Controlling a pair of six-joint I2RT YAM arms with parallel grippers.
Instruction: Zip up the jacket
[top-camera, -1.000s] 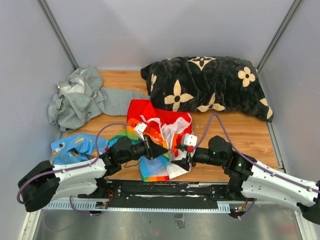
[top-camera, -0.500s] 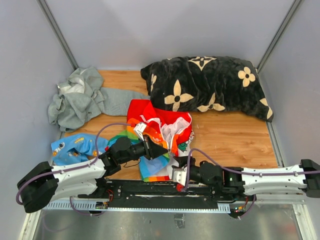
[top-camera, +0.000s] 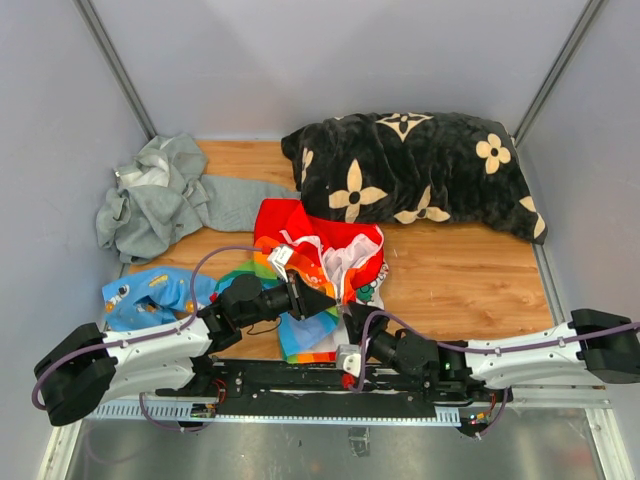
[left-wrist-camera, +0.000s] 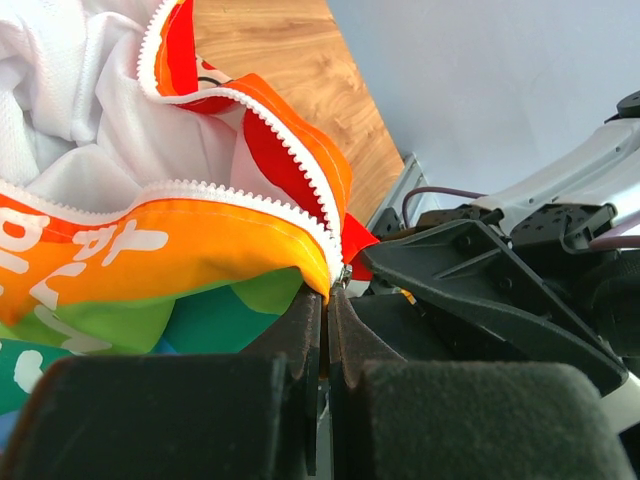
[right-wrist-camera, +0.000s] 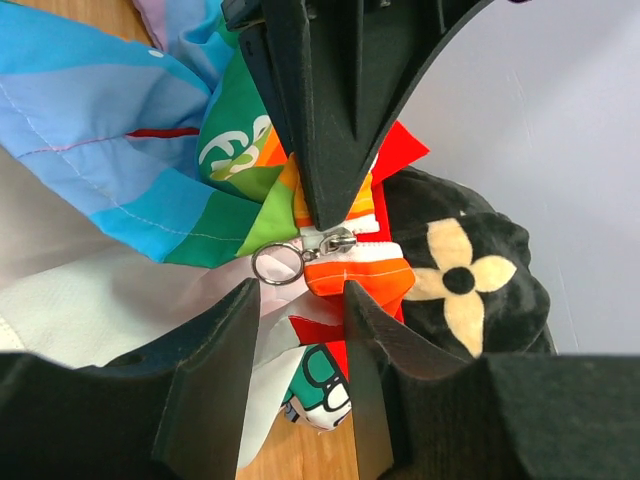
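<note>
So, nearest the bases, the left gripper (top-camera: 322, 303) is pinched right down on the jacket (top-camera: 318, 245). In the left wrist view its fingers (left-wrist-camera: 296, 330) are pressed together with no gap, clamping the bottom end of the zip where the two rows of white zipper teeth (left-wrist-camera: 285, 150) meet. The orange and green hem bunches up right at the tips. The rest of the jacket spreads off toward 10 and 11 o'clock from them in that view, with white lining showing inside.

The right gripper (top-camera: 352, 320) sits just beside it, at about 4 o'clock of the left one's tips from the top camera, low at the near table edge. It's parted a fair bit and holding nothing. From the right wrist camera its fingers (right-wrist-camera: 215, 360) frame the zipper pull (right-wrist-camera: 325, 242). The pull's little metal ring (right-wrist-camera: 272, 267) hangs at 12 o'clock just ahead of the tips, not gripped. The left gripper's black finger comes down from the top of that view onto the zip end.

From above, the jacket lies crumpled and open on the wooden table (top-camera: 480, 275), at 12 o'clock of both grippers, red at the far side and rainbow stripes nearest. A light-blue garment (top-camera: 150, 292) is at its 8 o'clock and a grey sweatshirt (top-camera: 160, 200) at 10 o'clock. A black pillow (top-camera: 410, 170) with beige flowers is at 1 o'clock, right up against the jacket's far edge.
</note>
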